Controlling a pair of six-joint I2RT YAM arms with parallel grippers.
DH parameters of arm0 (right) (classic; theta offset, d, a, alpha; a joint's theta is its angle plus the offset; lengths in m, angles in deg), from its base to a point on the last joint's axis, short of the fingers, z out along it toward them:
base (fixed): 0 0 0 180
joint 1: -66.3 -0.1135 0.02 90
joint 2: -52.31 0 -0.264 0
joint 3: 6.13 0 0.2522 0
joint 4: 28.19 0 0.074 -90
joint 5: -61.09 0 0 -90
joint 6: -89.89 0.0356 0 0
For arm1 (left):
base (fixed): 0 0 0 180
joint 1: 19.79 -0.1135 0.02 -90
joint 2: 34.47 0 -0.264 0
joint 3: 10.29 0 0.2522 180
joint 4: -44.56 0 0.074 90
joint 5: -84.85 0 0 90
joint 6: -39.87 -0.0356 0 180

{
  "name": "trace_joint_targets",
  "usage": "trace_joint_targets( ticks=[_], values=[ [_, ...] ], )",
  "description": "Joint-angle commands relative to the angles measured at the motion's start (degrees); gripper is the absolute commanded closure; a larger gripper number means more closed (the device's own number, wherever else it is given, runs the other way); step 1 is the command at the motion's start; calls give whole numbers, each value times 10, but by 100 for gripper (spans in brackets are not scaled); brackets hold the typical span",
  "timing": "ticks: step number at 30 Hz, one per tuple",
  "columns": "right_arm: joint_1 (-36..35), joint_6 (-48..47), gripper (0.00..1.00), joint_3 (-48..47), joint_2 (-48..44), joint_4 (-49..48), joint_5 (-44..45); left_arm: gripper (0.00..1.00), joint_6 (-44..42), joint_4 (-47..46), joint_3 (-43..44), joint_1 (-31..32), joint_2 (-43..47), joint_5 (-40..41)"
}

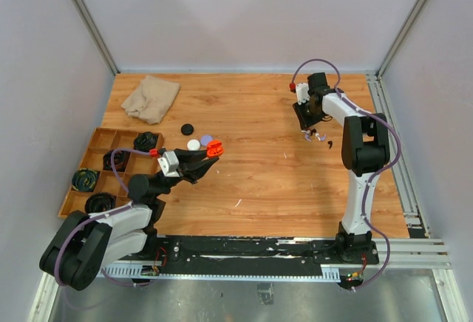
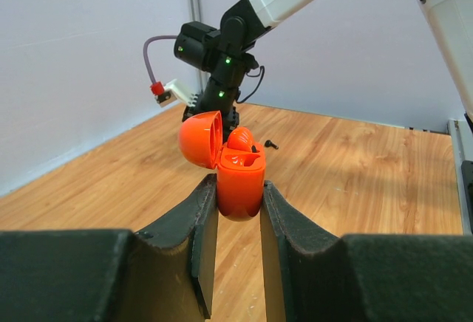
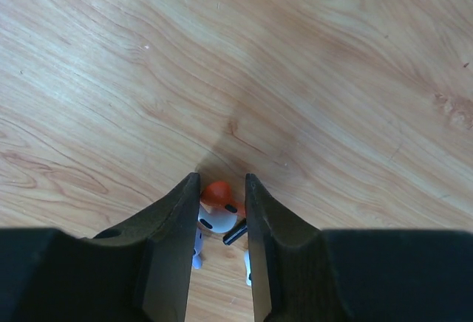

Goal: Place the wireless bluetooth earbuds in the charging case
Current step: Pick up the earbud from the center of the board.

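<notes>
Case: orange plastic charging case [image 2: 233, 168], lid open, pinched aloft by left gripper [image 2: 239, 193].
Gap: case well apart from buds; right arm nearer.
Buds: tiny red and white stemmed earbuds [image 3: 216, 207] between narrow-set jaws of right gripper [image 3: 220, 182]; grip unclear.

The left arm [image 1: 111, 222] extends low from its base toward the table centre, with the wrist roughly level. The left gripper [image 2: 238, 186] points right, both fingers pressed against the sides of the charging case [image 2: 240, 196]. The right arm [image 1: 362, 145] stands upright, its forearm reaching back and left. The right gripper [image 3: 222, 180] points straight down, fingers a narrow gap apart; clamping cannot be confirmed.
</notes>
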Motion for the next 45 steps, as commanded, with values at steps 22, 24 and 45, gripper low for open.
trace_joint_targets(
  ticks=[22,24,45],
  values=[
    [12,13,72,3,-8,76,15,100,-7,-14,-4,5,2,-3],
    [12,18,74,-1,-7,76,10,100,-7,-14,-3,5,1,-3],
    [11,63,64,40,-25,78,52,100,-9,-12,-3,10,6,-5]
  ],
)
